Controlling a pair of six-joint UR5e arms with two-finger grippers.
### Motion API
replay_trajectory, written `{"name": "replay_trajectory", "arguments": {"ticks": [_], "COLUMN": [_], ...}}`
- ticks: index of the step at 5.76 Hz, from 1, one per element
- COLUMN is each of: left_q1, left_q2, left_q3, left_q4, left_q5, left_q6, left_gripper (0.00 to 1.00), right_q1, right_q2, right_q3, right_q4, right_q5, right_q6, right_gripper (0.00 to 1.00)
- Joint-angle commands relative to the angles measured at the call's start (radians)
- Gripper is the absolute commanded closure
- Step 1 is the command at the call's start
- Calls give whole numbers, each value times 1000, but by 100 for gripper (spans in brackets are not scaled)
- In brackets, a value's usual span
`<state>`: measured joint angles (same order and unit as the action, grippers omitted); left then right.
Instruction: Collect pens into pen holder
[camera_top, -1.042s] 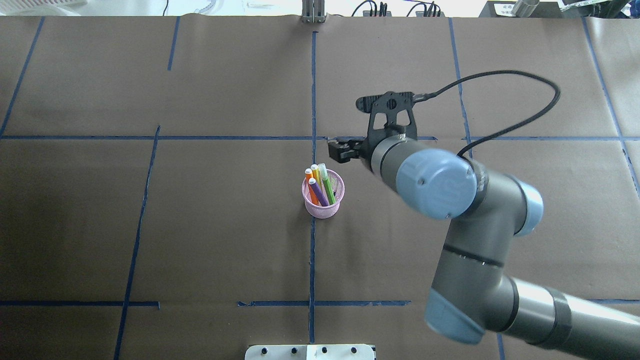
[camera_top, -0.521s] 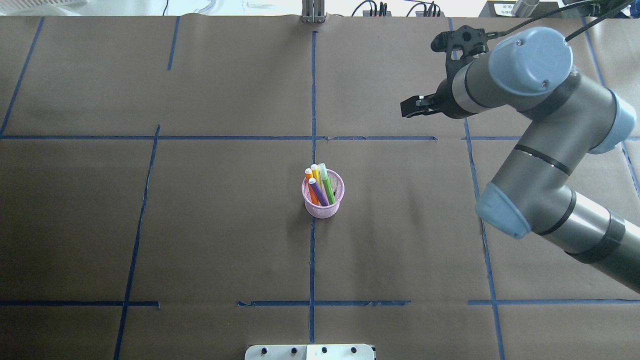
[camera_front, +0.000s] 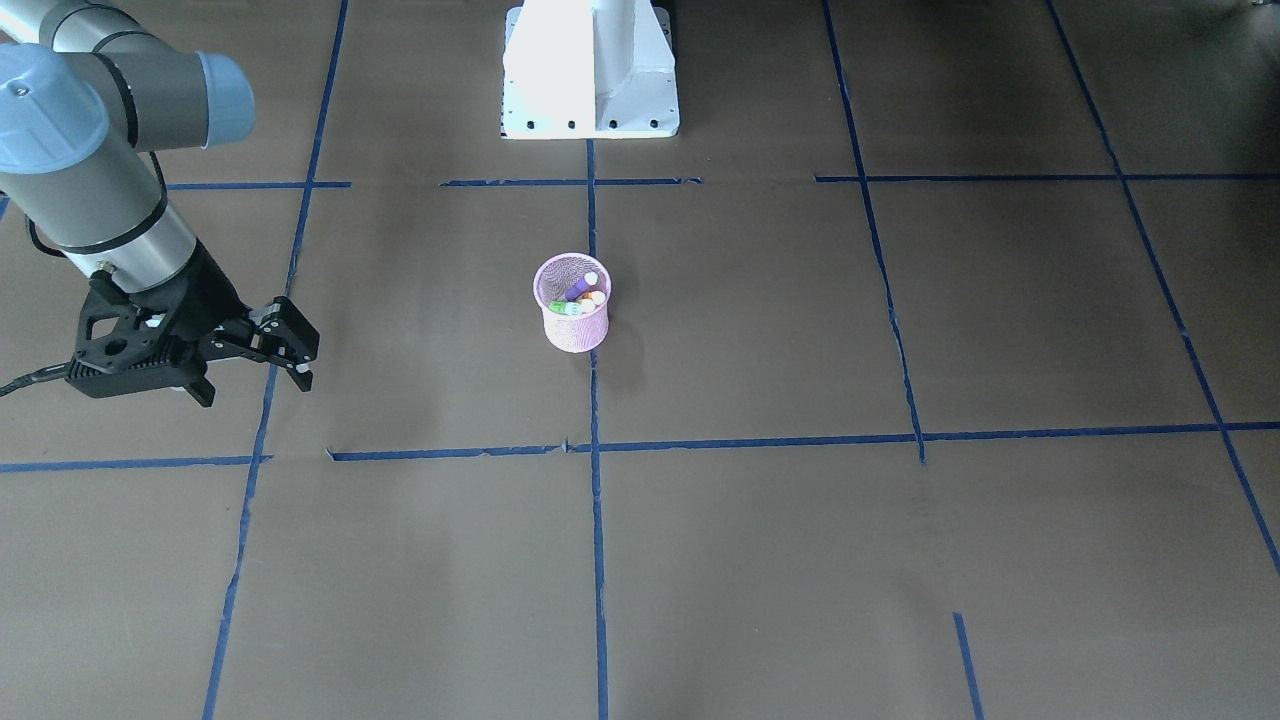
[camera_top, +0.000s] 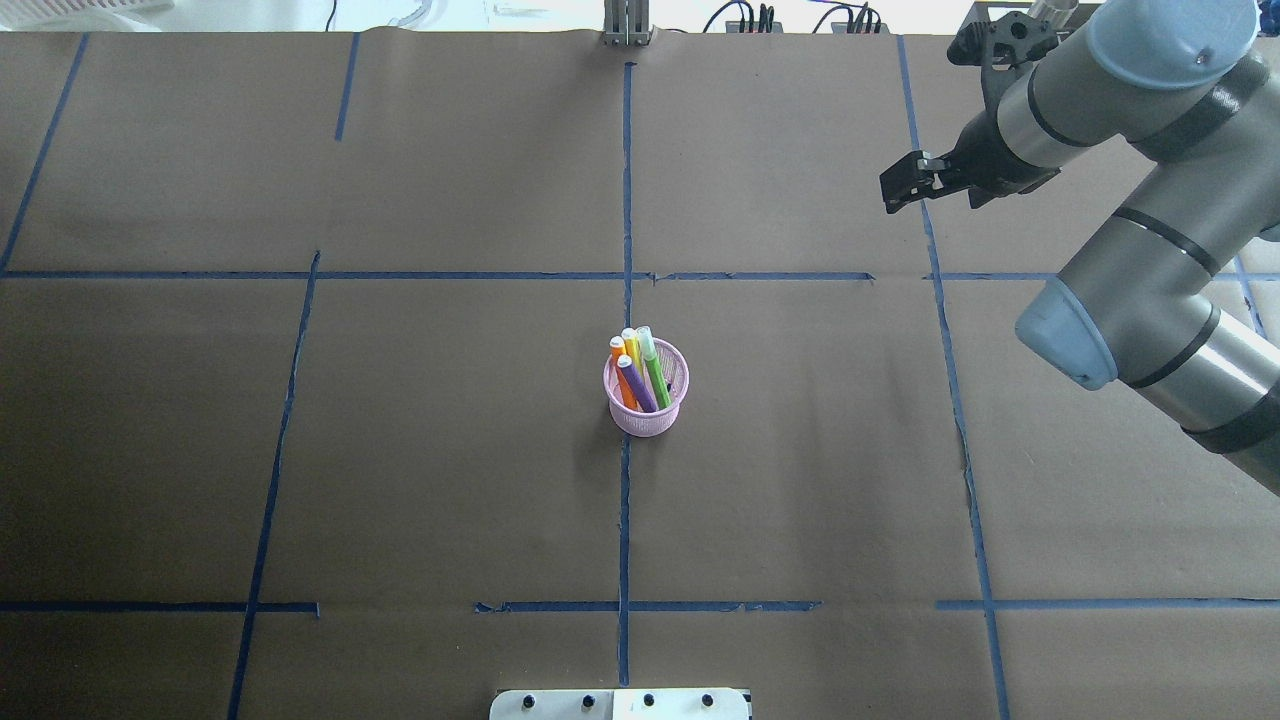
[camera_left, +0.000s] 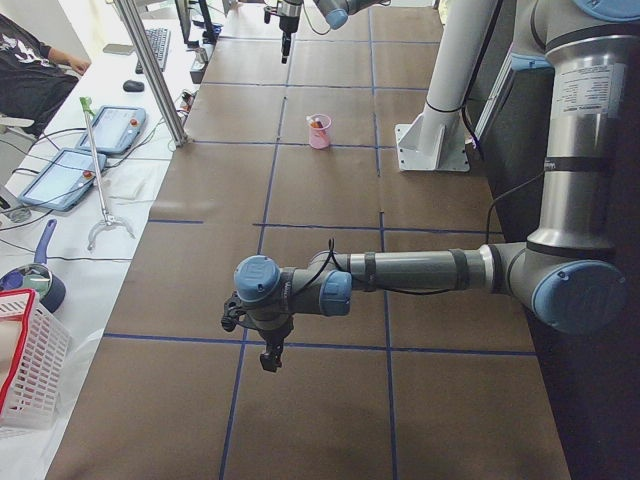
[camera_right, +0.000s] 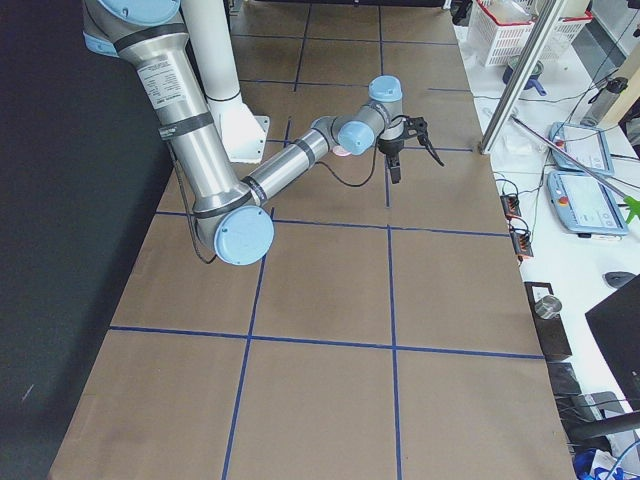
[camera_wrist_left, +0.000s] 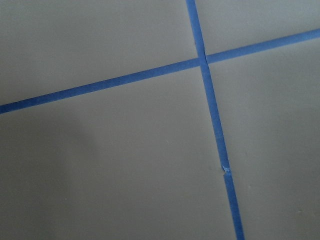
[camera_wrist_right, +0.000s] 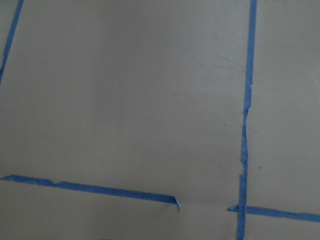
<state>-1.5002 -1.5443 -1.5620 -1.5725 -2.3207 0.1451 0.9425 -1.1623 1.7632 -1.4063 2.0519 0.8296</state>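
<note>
The pink mesh pen holder (camera_top: 647, 395) stands upright at the table's middle, also seen in the front view (camera_front: 573, 320) and the left view (camera_left: 319, 131). Inside it lean the pens: a purple one (camera_top: 636, 386), an orange one (camera_top: 622, 362), a green one (camera_top: 655, 368) and a yellow one (camera_top: 631, 345). My right gripper (camera_top: 905, 185) hangs open and empty far to the right of the cup and beyond it (camera_front: 300, 350) (camera_right: 412, 160). My left gripper (camera_left: 268, 355) shows only in the left side view, low over bare paper, and it is open.
Brown paper with blue tape lines (camera_top: 625, 200) covers the table. The white robot base (camera_front: 590, 70) sits at the near edge. Beside the table are tablets (camera_left: 65, 178), a metal post (camera_left: 150, 70), a white basket (camera_left: 25, 360) and a seated person (camera_left: 30, 75).
My right arm has swung away from just above the pen holder, out to the far right. The pens and cup have not moved.
</note>
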Motion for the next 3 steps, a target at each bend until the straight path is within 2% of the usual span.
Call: {"name": "replay_trajectory", "arguments": {"ticks": [1, 2, 3], "left_q1": [1, 1, 1], "left_q2": [18, 20, 18], "left_q3": [-61, -61, -61], "left_q4": [86, 86, 85], "left_q5": [0, 0, 1], "left_q6": [8, 10, 11], "left_gripper": [0, 0, 0], "right_q1": [34, 147, 224], "right_q2": [-28, -102, -176], "right_q3": [-39, -100, -152], "right_q4": [1, 6, 6], "right_q5": [39, 154, 181], "right_q6": [-7, -165, -378], "right_gripper": [0, 0, 0]}}
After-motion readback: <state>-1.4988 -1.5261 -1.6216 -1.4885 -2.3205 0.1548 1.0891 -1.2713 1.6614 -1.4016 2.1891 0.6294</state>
